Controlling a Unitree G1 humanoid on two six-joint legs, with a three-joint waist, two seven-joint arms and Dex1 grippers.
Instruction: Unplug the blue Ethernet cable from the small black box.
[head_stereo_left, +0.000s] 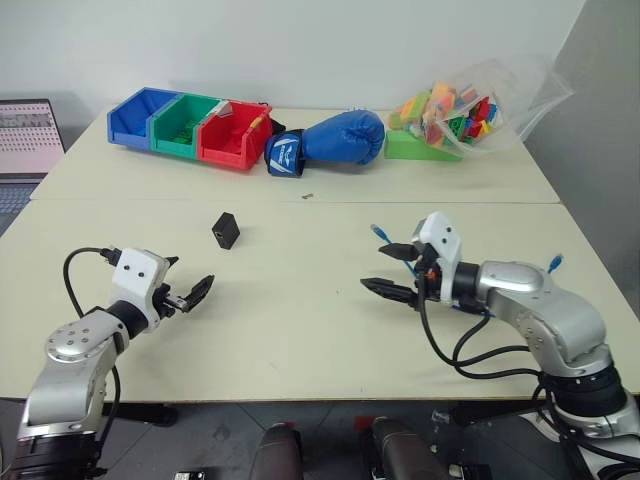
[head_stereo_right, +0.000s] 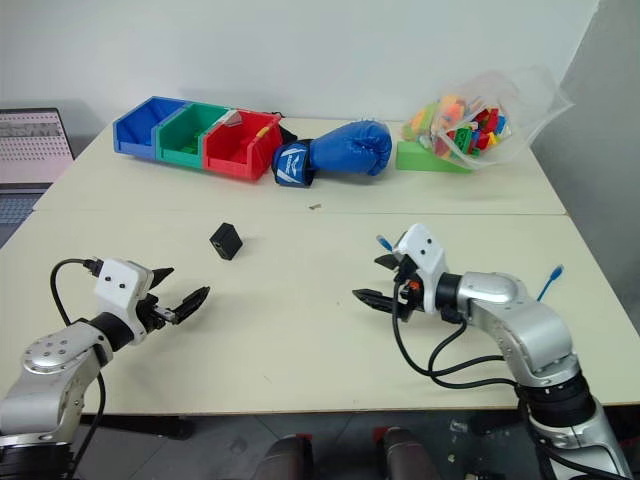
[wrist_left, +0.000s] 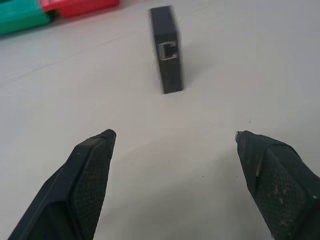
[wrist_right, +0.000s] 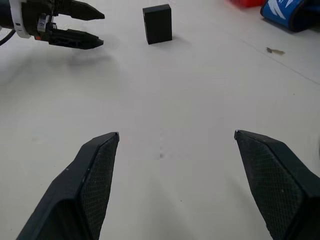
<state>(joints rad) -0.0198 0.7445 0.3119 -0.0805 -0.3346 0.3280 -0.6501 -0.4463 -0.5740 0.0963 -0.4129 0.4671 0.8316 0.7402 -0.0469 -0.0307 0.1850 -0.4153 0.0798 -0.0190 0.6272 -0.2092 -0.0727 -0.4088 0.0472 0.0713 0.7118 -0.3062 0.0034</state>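
The small black box (head_stereo_left: 225, 230) stands alone on the pale table, its port (wrist_left: 168, 49) bare with nothing plugged in. My left gripper (head_stereo_left: 190, 277) hovers open a short way in front of it, with nothing between its fingers. The blue Ethernet cable (head_stereo_left: 379, 233) runs behind my right arm. One plug pokes out just beyond the right gripper (head_stereo_left: 375, 268) and the other end (head_stereo_left: 555, 264) sticks up past the forearm. The right gripper is open and empty, pointing left toward the box (wrist_right: 157, 24) and the left gripper (wrist_right: 100, 30).
Blue, green and red bins (head_stereo_left: 190, 125) line the back left, with a blue boxing glove (head_stereo_left: 340, 138) beside them. A clear bag of coloured bricks (head_stereo_left: 465, 115) lies at the back right. A laptop (head_stereo_left: 25, 135) sits at the far left. A seam (head_stereo_left: 300, 201) crosses the table.
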